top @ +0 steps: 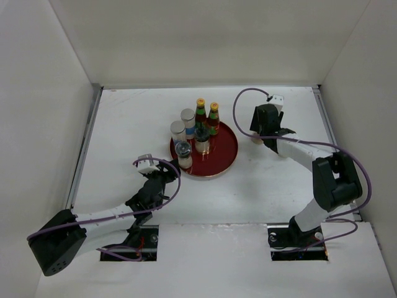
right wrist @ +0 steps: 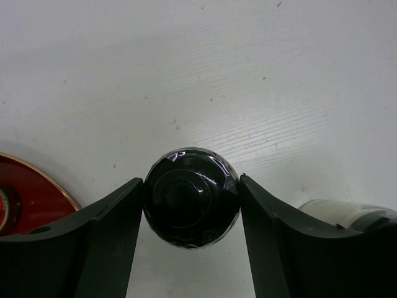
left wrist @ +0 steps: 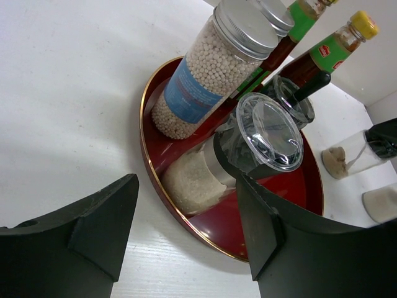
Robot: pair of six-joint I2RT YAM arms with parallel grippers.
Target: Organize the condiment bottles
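Observation:
A round red tray (top: pixel 226 146) holds two red sauce bottles with green necks and yellow caps (top: pixel 200 112) (top: pixel 214 118), two grey-topped white shakers (top: pixel 188 118) (top: pixel 178 131) and two black-capped bottles (top: pixel 201 139) (top: pixel 183 152). My left gripper (top: pixel 166 175) is open and empty at the tray's near-left rim; its wrist view shows the nearest black-capped bottle (left wrist: pixel 248 143) and a shaker (left wrist: pixel 205 81) just ahead of the open gripper (left wrist: pixel 186 205). My right gripper (right wrist: pixel 191 205) is shut on the black cap (right wrist: pixel 191 195) of a pale bottle (top: pixel 255 140) standing on the table right of the tray.
Another pale bottle (right wrist: pixel 344 214) is on the table just right of the held one; it also shows in the left wrist view (left wrist: pixel 381 202). The tray rim (right wrist: pixel 37 192) is to the left of my right gripper. White walls enclose the table on three sides.

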